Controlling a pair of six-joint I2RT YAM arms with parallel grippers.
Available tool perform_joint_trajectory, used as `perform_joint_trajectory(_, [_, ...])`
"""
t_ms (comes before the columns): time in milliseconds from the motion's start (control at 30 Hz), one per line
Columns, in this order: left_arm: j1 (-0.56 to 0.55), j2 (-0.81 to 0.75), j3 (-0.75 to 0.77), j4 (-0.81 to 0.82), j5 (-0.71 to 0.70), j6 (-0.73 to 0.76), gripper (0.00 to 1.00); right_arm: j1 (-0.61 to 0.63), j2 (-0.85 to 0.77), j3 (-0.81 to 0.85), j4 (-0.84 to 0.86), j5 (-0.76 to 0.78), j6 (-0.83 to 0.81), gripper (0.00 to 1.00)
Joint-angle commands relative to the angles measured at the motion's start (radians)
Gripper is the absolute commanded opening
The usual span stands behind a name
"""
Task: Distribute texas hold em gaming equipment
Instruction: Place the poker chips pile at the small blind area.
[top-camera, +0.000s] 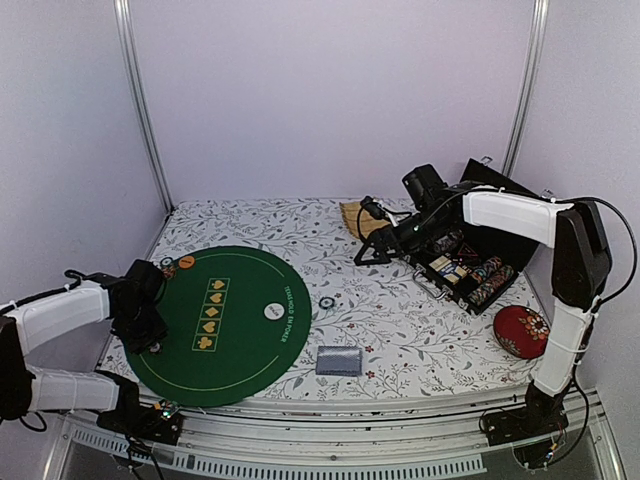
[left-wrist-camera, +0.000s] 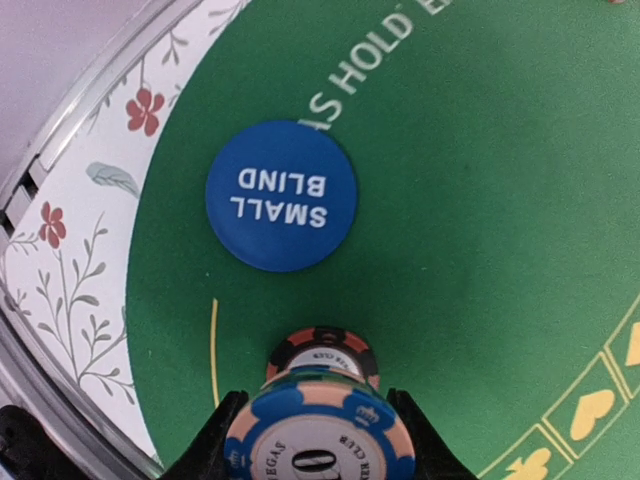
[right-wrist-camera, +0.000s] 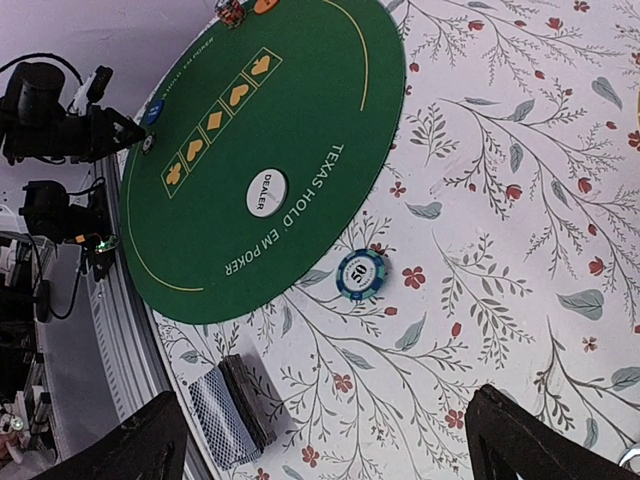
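Observation:
My left gripper (left-wrist-camera: 320, 425) is shut on a short stack of poker chips (left-wrist-camera: 322, 440). A blue-and-peach chip is on top and a red-and-black chip (left-wrist-camera: 322, 350) lies separately below the stack, on the green poker mat (left-wrist-camera: 480, 230). Just beyond lies the blue SMALL BLIND button (left-wrist-camera: 282, 195). From above, this gripper (top-camera: 152, 335) hangs over the mat's left edge. My right gripper (right-wrist-camera: 325, 410) is open and empty, high over the flowered cloth near the chip case (top-camera: 470, 265). Below it lie a teal 50 chip (right-wrist-camera: 361, 275) and the deck of cards (right-wrist-camera: 230, 410). The white DEALER button (right-wrist-camera: 266, 190) rests on the mat.
An orange token (top-camera: 187, 262) and another chip (top-camera: 167, 266) sit at the mat's far left rim. The open black case holds rows of chips at the right. A red cushion (top-camera: 522, 330) lies near the right front corner, a tan woven tray (top-camera: 358, 215) at the back.

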Motion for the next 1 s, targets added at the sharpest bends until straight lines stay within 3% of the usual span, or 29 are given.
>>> perform_joint_trajectory(0, [0.017,0.023,-0.043,0.044,0.009,-0.016,0.00,0.000,-0.032,-0.010,0.004,-0.019,-0.019,0.99])
perform_joint_trajectory(200, [0.026,0.068,-0.075,0.082,0.011,-0.021,0.00,0.000,-0.031,-0.009,-0.004,-0.015,-0.022,0.99])
perform_joint_trajectory(533, [0.030,-0.004,-0.108,0.137,0.006,0.004,0.00,0.000,-0.016,0.002,-0.012,-0.021,-0.028,0.99])
perform_joint_trajectory(600, [0.030,0.010,-0.105,0.138,0.008,0.012,0.07,0.000,-0.015,0.004,-0.014,-0.022,-0.030,0.99])
perform_joint_trajectory(800, [0.030,0.040,-0.101,0.148,0.023,0.022,0.42,0.000,-0.015,0.004,-0.020,-0.020,-0.035,0.99])
perform_joint_trajectory(967, [0.030,0.034,-0.106,0.144,0.024,0.019,0.55,0.000,-0.010,0.008,-0.026,-0.013,-0.039,0.99])
